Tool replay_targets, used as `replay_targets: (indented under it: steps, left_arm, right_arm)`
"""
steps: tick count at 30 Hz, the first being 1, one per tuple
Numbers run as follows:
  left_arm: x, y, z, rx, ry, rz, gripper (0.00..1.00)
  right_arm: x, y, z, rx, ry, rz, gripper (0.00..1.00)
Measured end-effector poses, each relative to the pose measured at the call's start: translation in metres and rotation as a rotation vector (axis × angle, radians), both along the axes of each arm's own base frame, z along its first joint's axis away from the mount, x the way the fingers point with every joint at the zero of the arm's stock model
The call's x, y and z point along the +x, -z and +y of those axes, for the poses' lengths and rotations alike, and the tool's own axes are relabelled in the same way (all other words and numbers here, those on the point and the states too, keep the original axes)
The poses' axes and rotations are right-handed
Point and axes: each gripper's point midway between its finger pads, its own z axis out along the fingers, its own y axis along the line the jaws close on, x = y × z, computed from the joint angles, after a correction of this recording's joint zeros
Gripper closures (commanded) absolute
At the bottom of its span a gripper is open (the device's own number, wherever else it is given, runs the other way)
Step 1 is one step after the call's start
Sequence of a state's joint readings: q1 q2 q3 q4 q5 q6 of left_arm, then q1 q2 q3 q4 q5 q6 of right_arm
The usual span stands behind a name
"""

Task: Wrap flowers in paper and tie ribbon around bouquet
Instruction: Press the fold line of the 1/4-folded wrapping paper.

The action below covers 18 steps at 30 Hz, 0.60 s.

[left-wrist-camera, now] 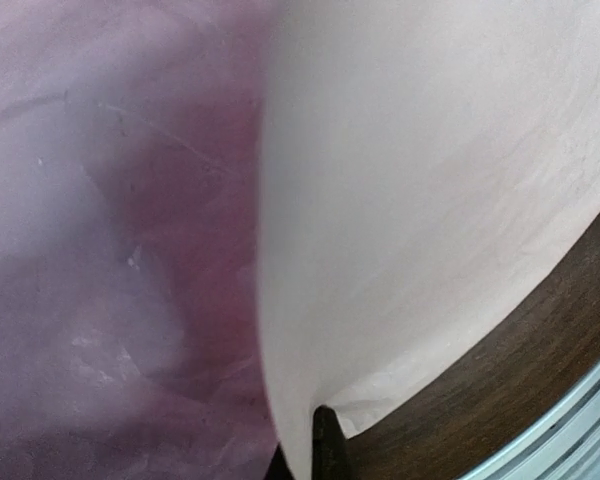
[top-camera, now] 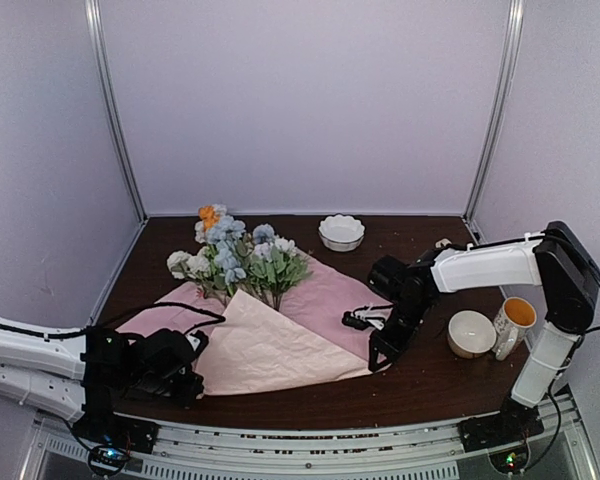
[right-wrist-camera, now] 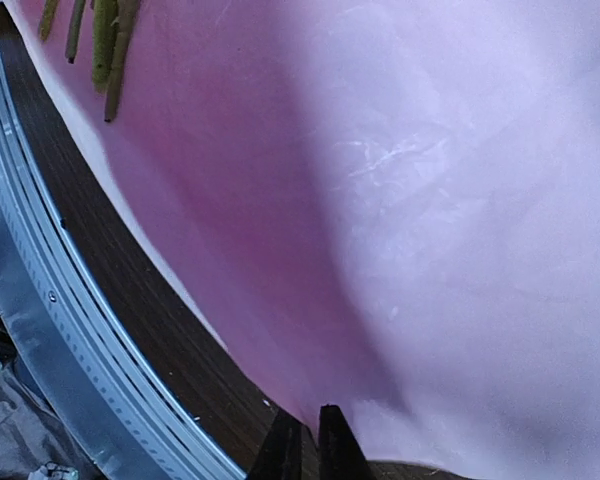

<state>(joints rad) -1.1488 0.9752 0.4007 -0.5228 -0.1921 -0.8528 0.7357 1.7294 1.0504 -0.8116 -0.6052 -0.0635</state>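
The flowers (top-camera: 235, 258) lie with their heads toward the back, on the pale pink paper (top-camera: 320, 300). A lighter flap of the paper (top-camera: 270, 345) is folded over the stems, whose green ends (right-wrist-camera: 100, 45) show in the right wrist view. My left gripper (top-camera: 196, 366) is at the flap's near left corner, shut on the paper (left-wrist-camera: 400, 200), whose edge runs down between its fingers (left-wrist-camera: 326, 445). At the paper's near right corner my right gripper (top-camera: 378, 357) is slightly open, with the paper's edge (right-wrist-camera: 310, 300) at its fingertips (right-wrist-camera: 336, 448). The ribbon is out of view.
A white scalloped bowl (top-camera: 341, 232) stands at the back. A white bowl (top-camera: 470, 333) and a mug with an orange inside (top-camera: 515, 322) stand right of my right gripper. A metal rail (top-camera: 310, 452) runs along the table's near edge; pale walls enclose the other sides.
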Motion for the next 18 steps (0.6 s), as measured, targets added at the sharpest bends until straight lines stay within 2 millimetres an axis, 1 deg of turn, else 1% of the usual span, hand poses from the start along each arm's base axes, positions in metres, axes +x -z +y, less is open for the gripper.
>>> replay_targets:
  steps: [3,5,7,9,12,13,15,16,18]
  left_arm:
    - [-0.003,0.015,0.009,0.052,-0.008,0.034,1.00]
    - [-0.002,0.017,0.007,0.051,-0.005,0.038,1.00]
    - [-0.002,0.018,0.003,0.040,-0.001,0.040,1.00]
    - [0.000,0.018,-0.001,0.030,0.001,0.036,1.00]
    - [0.001,0.018,-0.005,0.018,0.003,0.031,1.00]
    - [0.002,0.018,-0.005,0.016,0.003,0.031,1.00]
    - [0.002,0.018,-0.006,0.012,0.002,0.030,1.00]
    - [0.002,0.018,-0.006,0.011,0.002,0.031,1.00]
    - [0.002,0.018,-0.006,0.010,0.001,0.033,1.00]
  right_arm:
    - [0.006,0.005,-0.002,-0.030,0.018,-0.010,0.78]
    - [0.010,0.006,-0.006,-0.054,0.034,-0.020,0.77]
    - [0.016,0.002,-0.006,-0.060,0.042,-0.047,0.77]
    - [0.023,-0.009,-0.004,-0.049,0.056,-0.091,0.77]
    - [0.034,-0.037,0.004,0.006,0.071,-0.189,0.79]
    - [0.037,-0.049,0.009,0.039,0.074,-0.228,0.80]
    - [0.036,-0.071,0.029,0.124,0.056,-0.288,0.80]
    - [0.031,-0.080,0.044,0.177,0.032,-0.301,0.80]
    - [0.014,-0.091,0.078,0.272,-0.047,-0.290,0.82]
